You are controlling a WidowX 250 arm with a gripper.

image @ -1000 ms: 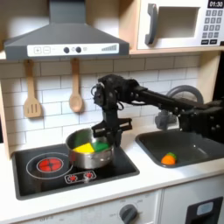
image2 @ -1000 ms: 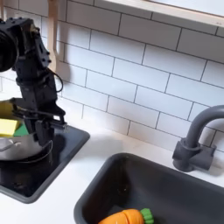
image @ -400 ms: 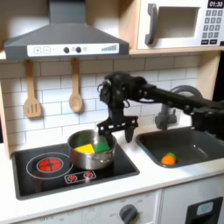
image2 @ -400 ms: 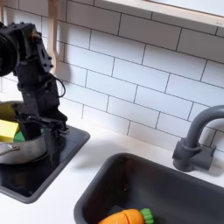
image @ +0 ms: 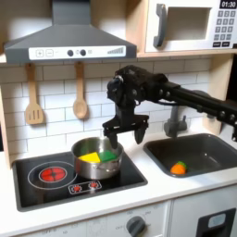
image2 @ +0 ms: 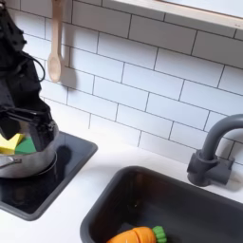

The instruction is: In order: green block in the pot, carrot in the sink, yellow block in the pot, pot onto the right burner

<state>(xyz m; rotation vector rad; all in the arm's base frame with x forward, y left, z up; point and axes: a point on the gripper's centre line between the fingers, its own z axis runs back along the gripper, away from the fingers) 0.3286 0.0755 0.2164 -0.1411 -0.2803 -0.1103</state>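
The shiny pot (image: 95,158) stands on the black stove's right part in the first exterior view, and at the second exterior view's left edge (image2: 21,161). Inside it lie the yellow block (image: 88,158) (image2: 9,145) and the green block (image: 109,155) (image2: 27,145). The carrot (image: 178,168) (image2: 139,234) lies in the dark sink (image: 208,148) (image2: 180,195). My gripper (image: 126,135) (image2: 28,121) hangs open just above the pot's right rim, holding nothing and apart from the pot.
The stove (image: 37,185) has a red-ringed burner (image: 53,173) left of the pot. Two wooden utensils (image: 34,97) hang on the tiled wall. A dark curved faucet (image2: 213,152) stands behind the sink. A range hood (image: 69,37) and microwave (image: 190,26) are overhead.
My gripper has lifted up from the pot's rim and shifted slightly to the first exterior view's right. The pot and blocks have shifted slightly right; the carrot stays where it was.
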